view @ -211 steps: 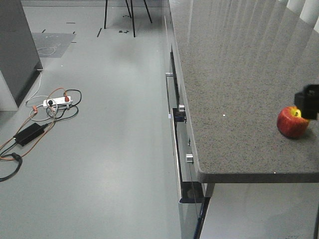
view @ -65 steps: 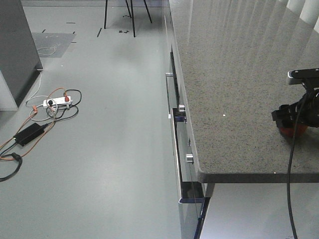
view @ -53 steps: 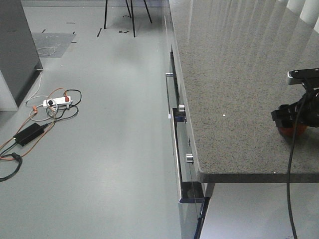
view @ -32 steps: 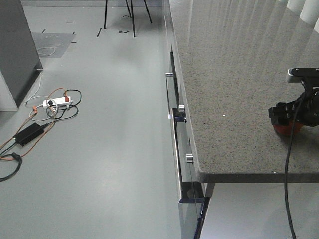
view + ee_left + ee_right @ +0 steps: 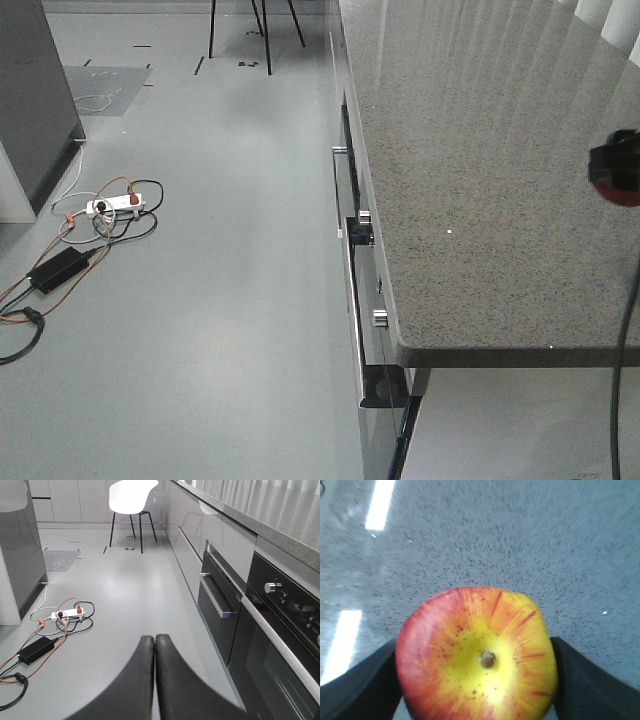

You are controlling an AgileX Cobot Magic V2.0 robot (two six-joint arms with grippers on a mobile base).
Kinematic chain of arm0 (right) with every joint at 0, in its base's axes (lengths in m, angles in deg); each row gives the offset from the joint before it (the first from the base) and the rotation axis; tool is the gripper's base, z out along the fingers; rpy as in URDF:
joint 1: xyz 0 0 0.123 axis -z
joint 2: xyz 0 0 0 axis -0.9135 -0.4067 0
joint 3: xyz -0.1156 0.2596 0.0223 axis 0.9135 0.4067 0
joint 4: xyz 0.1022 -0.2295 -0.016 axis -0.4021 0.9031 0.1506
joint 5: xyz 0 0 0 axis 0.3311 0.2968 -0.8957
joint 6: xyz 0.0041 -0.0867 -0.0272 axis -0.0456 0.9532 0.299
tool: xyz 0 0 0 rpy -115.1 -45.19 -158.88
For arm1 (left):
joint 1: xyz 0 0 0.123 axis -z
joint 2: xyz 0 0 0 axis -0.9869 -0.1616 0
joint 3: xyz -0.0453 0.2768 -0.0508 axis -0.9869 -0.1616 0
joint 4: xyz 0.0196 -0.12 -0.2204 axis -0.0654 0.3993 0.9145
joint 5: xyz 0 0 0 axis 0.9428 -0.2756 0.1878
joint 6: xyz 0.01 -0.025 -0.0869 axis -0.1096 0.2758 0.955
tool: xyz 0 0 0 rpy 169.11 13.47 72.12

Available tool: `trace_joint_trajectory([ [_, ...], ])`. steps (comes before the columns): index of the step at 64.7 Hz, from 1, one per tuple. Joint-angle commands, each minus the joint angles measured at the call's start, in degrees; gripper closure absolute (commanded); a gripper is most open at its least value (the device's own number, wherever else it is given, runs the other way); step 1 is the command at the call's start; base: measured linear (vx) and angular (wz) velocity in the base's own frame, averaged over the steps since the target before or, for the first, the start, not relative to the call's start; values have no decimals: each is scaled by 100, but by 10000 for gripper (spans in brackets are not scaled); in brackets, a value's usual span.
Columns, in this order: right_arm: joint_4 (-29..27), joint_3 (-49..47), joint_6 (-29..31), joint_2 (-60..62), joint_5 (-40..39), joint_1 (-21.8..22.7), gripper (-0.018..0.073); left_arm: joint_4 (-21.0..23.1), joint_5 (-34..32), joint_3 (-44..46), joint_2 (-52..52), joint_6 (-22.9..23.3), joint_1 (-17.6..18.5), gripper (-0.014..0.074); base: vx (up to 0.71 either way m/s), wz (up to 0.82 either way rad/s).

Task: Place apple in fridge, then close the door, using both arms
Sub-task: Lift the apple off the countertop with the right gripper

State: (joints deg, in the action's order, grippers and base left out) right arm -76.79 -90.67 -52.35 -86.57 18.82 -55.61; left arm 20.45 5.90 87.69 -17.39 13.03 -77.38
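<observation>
The red and yellow apple fills the right wrist view, stem end toward the camera. My right gripper is shut on it, with a black finger pressed against each side. In the front view the right gripper hangs at the right edge above the speckled countertop, and a red sliver of the apple shows below it. My left gripper is shut and empty, high over the grey floor. A tall dark grey unit stands far left; I cannot tell whether it is the fridge or its door.
Dark oven fronts and drawer handles line the counter's side. A power strip with tangled cables and a black adapter lie on the floor at left. A white chair stands at the far end.
My right gripper closed on the apple on the countertop and has now lifted it, rising toward the right edge of the front view. The left arm's surroundings are unchanged.
</observation>
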Motion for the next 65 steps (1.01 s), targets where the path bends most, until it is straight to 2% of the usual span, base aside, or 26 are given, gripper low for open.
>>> trace_joint_trajectory([
  [1,-76,-127,9,679,2,20,314,31,-401,-117,82,-3,-8,602,0,0],
  [12,-76,496,9,1509,-121,20,314,31,-401,-117,82,-3,-8,602,0,0],
  [24,-76,1810,-69,2576,-719,20,314,31,-401,-117,82,-3,-8,602,0,0],
  [38,-254,2965,-251,3706,-722,20,314,31,-401,-117,82,-3,-8,602,0,0],
  [49,-253,3379,-417,4350,-488,20,314,31,-401,-117,82,-3,-8,602,0,0],
  [65,-196,3387,-391,4725,-251,20,314,31,-401,-117,82,-3,-8,602,0,0],
])
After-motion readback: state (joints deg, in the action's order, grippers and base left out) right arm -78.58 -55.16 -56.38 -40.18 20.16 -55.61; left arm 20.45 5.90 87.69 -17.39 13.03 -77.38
